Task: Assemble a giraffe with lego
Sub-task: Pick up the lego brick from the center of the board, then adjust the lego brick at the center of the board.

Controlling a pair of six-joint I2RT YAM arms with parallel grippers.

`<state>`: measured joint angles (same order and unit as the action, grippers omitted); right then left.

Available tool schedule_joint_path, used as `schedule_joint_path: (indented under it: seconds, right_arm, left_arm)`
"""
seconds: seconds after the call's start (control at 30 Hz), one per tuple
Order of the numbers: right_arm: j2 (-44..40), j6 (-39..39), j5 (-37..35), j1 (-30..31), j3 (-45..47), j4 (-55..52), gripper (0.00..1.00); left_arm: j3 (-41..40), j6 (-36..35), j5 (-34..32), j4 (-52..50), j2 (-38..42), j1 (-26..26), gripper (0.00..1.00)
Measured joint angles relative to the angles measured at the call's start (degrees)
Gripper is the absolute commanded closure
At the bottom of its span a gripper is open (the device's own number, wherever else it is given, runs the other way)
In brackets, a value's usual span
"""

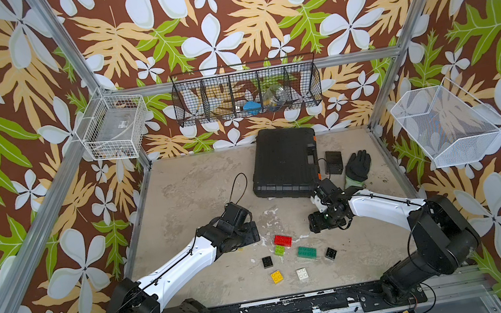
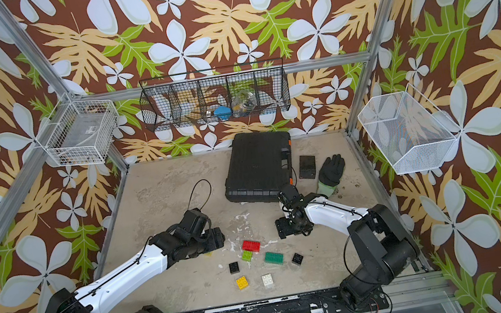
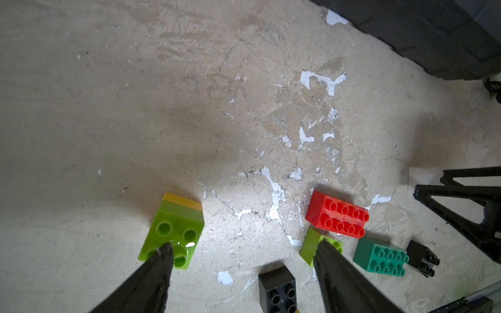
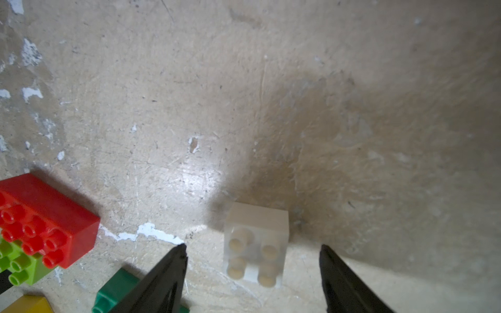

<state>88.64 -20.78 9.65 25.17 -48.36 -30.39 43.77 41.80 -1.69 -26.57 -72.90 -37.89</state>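
Found no giraffe built yet, only lego bricks (image 2: 273, 257) lying loose on the near middle of the table (image 1: 179, 193): a red brick (image 1: 282, 240), a lime brick (image 1: 280, 250) just beside it, a dark green brick (image 1: 307, 252) to the right, a black brick (image 1: 267, 261) and a second black brick (image 1: 330, 253), then a yellow brick (image 1: 277, 277) and a white brick (image 1: 302, 274) nearest of all. Noticed in the left wrist view one joined pair (image 3: 173, 233), lime on yellow, below the left gripper (image 3: 244, 246). Saw its fingers (image 3: 151, 276) spread wide and gripping nothing, one tip over that pair. Saw the right gripper (image 4: 253, 247) parted too, straddling a second white brick (image 4: 256, 244) on the table, with a gap at each side, so holding nothing. Judged the bricks light, hard and stiff, with smooth sides, probably slippery and easy to tip. Would have taken hold on two flat opposite sides, low and square, never on the studs. Expected to need firm, straight pressing for joining. Could read no brand, label or writing anywhere.
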Motion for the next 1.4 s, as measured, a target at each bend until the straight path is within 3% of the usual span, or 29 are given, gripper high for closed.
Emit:
schedule_joint_path:
  seconds: [0.17,0.37,0.5,0.73,1.0,1.4]
  right_arm:
    - [1.9,0.7,0.7,-0.3,-0.3,1.3,0.42]
    - [1.7,1.5,0.5,-0.3,0.9,3.5,0.76]
    - [0.3,1.5,0.6,-0.3,1.6,3.7,0.86]
    - [-11.5,-2.3,-0.8,-0.3,0.9,-3.1,0.89]
    - [-28.7,-19.2,-0.7,2.0,3.1,-13.2,0.90]
    - [-32.2,-36.9,-0.2,9.0,11.5,-15.4,0.90]
  left_arm:
    - [-0.1,0.2,0.0,0.2,-0.1,0.0,0.17]
    - [-1.4,1.4,-0.2,0.3,1.0,0.0,0.18]
    - [-1.9,1.8,-0.2,0.3,1.5,0.0,0.18]
    - [-2.2,1.8,-0.9,0.4,2.2,0.0,0.18]
    - [-2.9,-0.1,-4.3,0.2,2.9,0.0,0.18]
    - [-2.9,-0.3,-7.0,-1.8,5.2,0.0,0.18]
